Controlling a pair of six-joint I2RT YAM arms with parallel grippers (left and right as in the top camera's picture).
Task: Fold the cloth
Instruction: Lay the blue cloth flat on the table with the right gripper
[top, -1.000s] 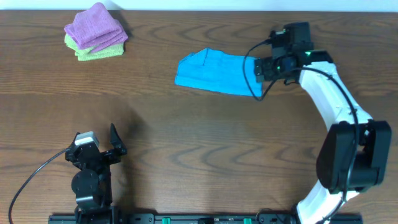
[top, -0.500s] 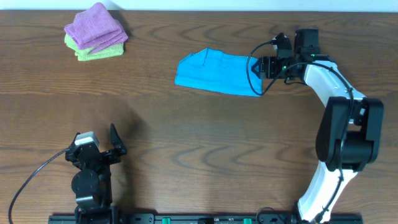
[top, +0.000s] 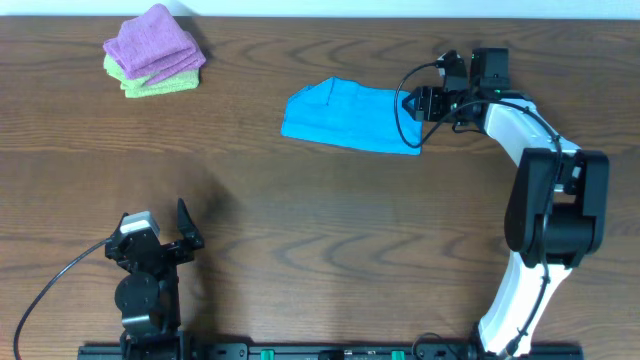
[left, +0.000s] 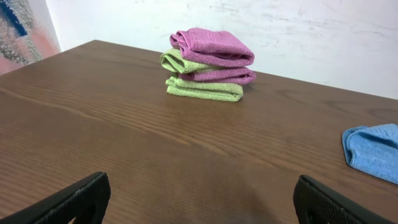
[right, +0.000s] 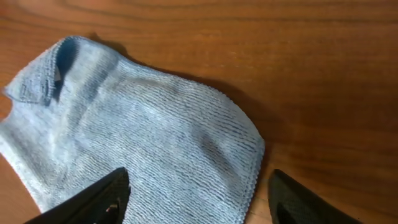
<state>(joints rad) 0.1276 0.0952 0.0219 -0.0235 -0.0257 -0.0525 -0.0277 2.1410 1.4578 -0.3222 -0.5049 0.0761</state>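
Setting: a dark wood-grain table (top: 300, 220) is shown from overhead, with one arm mounted at each near corner.

Cloth: the sky-blue cloth (top: 350, 117) is laid flat on the far half of the table, a little right of centre. It is seen as a roughly oblong shape, longer from left to right. In the right wrist view one corner (right: 37, 81) is turned over onto itself, and the rest of the surface is spread smooth.

Right gripper: the right gripper (right: 199, 202) is positioned at the right end of the cloth, with the arm stretched far forward. Its fingers are spread wide apart; one dark fingertip (right: 93, 199) is seen over the fabric and the other over bare wood just past the hem. Nothing is pinched between them. Whether the fabric is touched cannot be told.

Left gripper: the left gripper (left: 202, 208) is held raised at the near left of the table, well apart from the cloth. Its fingers are spread and nothing is held.

Other items: a folded purple cloth (top: 155, 40) is stacked on a folded light-green cloth (top: 160, 82) at the far left corner, well apart from both grippers.
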